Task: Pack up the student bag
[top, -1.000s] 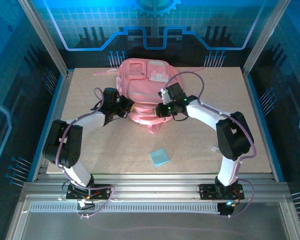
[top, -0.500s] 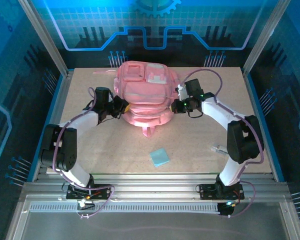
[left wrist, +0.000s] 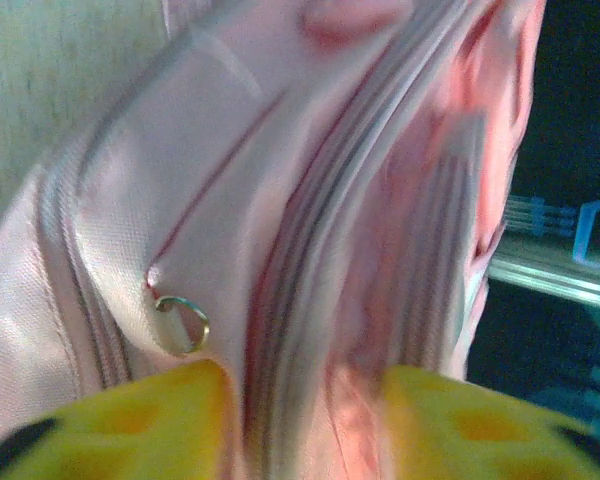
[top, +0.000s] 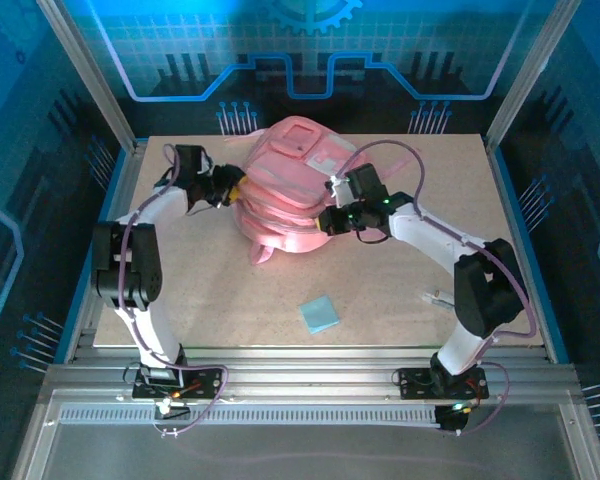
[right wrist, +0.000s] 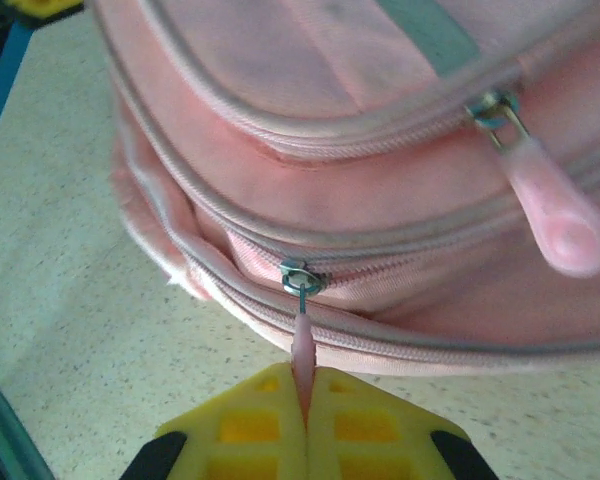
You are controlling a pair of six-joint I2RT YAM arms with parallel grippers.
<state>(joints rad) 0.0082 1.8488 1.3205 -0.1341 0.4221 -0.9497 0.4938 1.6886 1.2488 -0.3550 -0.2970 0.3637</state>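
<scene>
One blue card (top: 320, 314) near student bag (top: 290, 185), left hand (left wrist: 300, 420) spread, right hand (right wrist: 305, 400) pinching zipper pull (right wrist: 301, 345)

The bag (top: 292, 195), a big soft pink backpack, lies slumped at the far middle of the table (top: 380, 290), paler front pockets upward.

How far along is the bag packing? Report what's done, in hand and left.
Done: nothing looks packed; the blue pad lies on the table, outside the backpack. In hand: the right claw is shut on a zipper pull, the left claw open with backpack fabric between its fingers. Left: probably working the zipper, putting the pad in, closing up.
</scene>
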